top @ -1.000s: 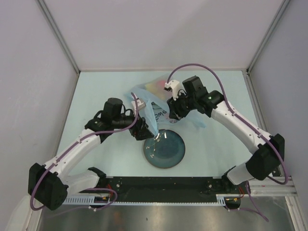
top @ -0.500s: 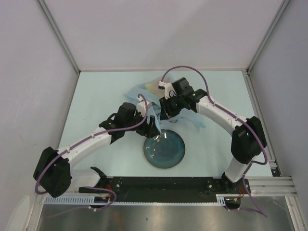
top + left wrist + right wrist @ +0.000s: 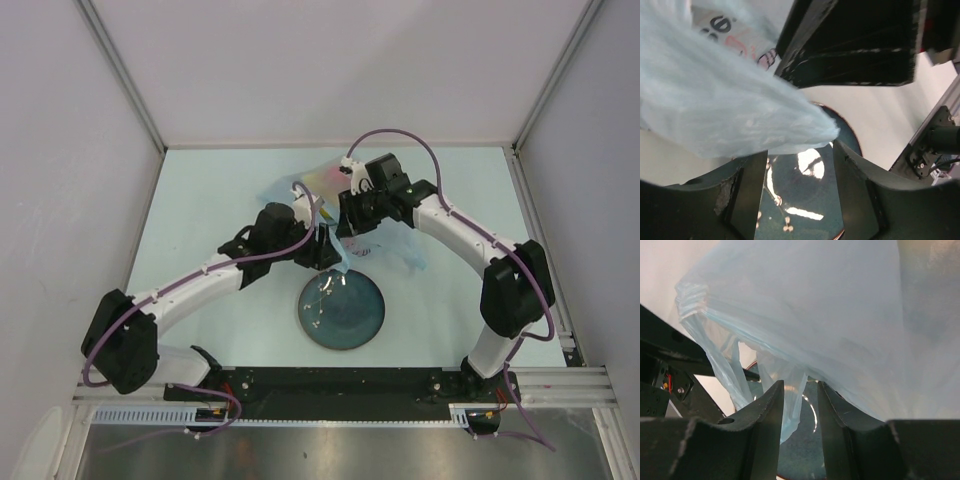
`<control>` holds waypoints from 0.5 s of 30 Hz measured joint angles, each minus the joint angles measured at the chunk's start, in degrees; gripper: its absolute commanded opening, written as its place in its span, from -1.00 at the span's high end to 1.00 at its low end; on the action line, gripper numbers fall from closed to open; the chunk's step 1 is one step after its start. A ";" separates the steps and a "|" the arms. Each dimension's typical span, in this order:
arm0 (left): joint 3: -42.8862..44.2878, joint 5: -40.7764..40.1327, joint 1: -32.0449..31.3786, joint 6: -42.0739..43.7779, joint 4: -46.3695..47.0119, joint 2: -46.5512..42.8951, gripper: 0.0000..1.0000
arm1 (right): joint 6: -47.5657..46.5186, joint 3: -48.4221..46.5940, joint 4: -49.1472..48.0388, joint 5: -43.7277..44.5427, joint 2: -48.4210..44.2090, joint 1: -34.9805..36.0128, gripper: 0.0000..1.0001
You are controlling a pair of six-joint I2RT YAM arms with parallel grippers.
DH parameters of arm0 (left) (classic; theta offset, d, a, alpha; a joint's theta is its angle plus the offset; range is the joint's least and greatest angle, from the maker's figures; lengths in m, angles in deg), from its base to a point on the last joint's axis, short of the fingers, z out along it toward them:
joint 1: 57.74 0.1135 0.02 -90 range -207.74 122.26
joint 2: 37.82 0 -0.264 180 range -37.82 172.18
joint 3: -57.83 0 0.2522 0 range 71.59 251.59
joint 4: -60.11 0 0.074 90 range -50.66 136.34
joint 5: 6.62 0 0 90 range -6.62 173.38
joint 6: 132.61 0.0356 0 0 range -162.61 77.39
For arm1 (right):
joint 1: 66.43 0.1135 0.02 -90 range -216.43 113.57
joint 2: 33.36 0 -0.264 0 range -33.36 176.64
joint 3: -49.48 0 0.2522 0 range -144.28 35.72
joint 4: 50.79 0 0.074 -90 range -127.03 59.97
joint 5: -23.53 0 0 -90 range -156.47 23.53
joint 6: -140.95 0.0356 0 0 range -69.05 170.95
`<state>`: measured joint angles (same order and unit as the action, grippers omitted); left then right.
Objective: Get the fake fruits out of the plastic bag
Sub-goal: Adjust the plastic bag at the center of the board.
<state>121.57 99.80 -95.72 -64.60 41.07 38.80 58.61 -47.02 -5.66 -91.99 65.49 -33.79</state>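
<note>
Plastic bag (image 3: 830,315) is hanging bunched over the far rim of the dark teal plate (image 3: 345,322). Left gripper (image 3: 797,155) is hovering above the plate with its fingers spread; a bag corner is drooping at their tips, unclamped. Just beyond, right gripper (image 3: 801,395) is by the bag film with its fingers part open. Yellow and pink tints are showing through the bag's far end; individual fruits cannot be told.

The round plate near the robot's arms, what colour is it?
The plate is dark teal and glossy, clearest in the top external view.
</note>
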 measured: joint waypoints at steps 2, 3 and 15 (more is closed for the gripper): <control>0.70 0.81 -0.20 0.02 0.57 0.63 -0.06 | 0.42 0.00 -0.04 -0.04 0.04 -0.15 0.29; 1.29 1.66 -0.24 0.13 0.87 1.18 -0.03 | 0.55 0.00 -0.07 -0.07 0.07 -0.13 0.30; 2.58 8.70 -0.57 0.13 4.90 3.02 -0.49 | 3.37 0.00 -0.15 -2.51 2.14 -1.38 0.36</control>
<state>124.14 108.50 -96.29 -64.47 45.96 41.81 61.98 -47.02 -5.81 -94.51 67.63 -35.16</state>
